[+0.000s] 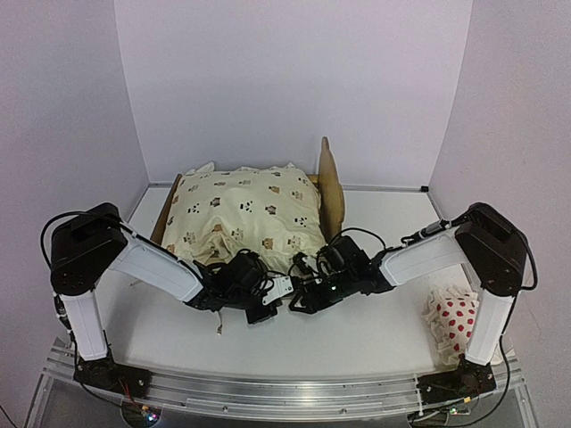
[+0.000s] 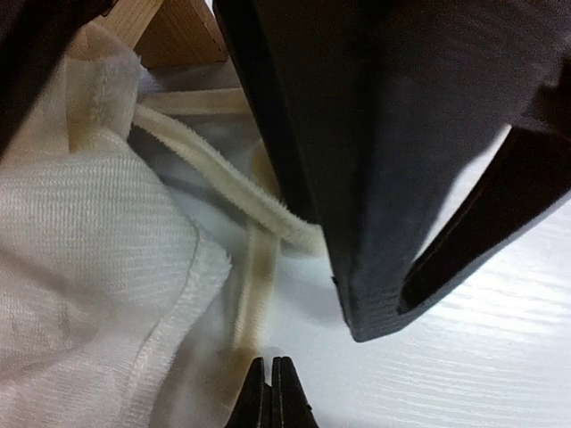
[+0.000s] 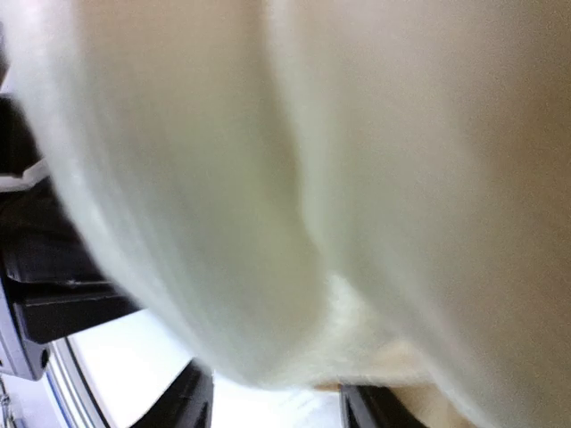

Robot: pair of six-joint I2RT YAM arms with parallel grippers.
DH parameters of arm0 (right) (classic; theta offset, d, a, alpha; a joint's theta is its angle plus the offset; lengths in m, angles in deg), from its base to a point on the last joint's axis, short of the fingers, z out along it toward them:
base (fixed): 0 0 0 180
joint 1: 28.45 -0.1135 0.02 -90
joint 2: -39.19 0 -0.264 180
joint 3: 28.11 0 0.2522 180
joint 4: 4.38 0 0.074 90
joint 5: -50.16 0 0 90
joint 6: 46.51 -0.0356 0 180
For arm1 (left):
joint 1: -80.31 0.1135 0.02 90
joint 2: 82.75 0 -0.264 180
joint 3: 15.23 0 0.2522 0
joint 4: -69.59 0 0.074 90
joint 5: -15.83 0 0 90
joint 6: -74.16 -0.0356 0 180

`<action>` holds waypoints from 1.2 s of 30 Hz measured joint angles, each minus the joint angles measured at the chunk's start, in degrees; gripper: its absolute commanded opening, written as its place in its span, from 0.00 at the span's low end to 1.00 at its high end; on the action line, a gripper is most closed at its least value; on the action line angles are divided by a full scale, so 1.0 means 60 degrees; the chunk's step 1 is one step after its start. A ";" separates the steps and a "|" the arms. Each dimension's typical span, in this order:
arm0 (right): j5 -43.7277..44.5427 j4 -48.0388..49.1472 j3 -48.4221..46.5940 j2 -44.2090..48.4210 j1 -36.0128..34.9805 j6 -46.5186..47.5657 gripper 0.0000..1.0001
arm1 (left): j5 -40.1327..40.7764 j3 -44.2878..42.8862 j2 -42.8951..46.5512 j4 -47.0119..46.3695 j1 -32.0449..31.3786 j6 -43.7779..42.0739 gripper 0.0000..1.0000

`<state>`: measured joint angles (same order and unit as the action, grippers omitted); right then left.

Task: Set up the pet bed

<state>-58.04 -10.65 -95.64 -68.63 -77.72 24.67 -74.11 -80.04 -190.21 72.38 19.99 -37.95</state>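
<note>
The pet bed (image 1: 332,183) stands at the back of the table, its plywood end board rising on the right. A cream animal-print cushion (image 1: 250,218) covers it. Both grippers meet at the cushion's near edge. My left gripper (image 1: 260,309) (image 2: 270,379) is shut. A cream tie (image 2: 254,285) from the cushion runs down to its left fingertip; whether the tie is pinched does not show. The bed's wood (image 2: 174,31) shows at the top of the left wrist view. My right gripper (image 1: 299,299) (image 3: 277,401) is open, with blurred cushion fabric (image 3: 294,178) filling the view beyond its fingers (image 3: 192,401).
A small white pillow with red dots (image 1: 455,321) lies at the near right, beside the right arm's base. In the left wrist view a dark part of the right arm (image 2: 401,160) hangs close over the table, just right of the tie.
</note>
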 measured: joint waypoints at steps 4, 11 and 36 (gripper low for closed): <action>0.0531 -0.0716 0.0162 0.0749 -0.0063 -0.0103 0.60 | -0.0206 0.0049 0.0262 0.0170 -0.0134 0.0665 0.00; 0.1301 -0.1165 0.0928 0.3195 -0.0319 -0.0566 0.68 | -0.0295 0.0359 0.0603 0.0734 -0.0229 0.1714 0.00; 0.5545 -0.3010 0.2007 0.4229 0.0538 -0.2408 0.68 | 0.1451 -0.0155 0.0750 0.1317 -0.0785 0.0641 0.47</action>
<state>-24.77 -28.71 -83.60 -43.26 -74.49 10.22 -65.40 -80.97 -185.71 80.29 15.28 -34.10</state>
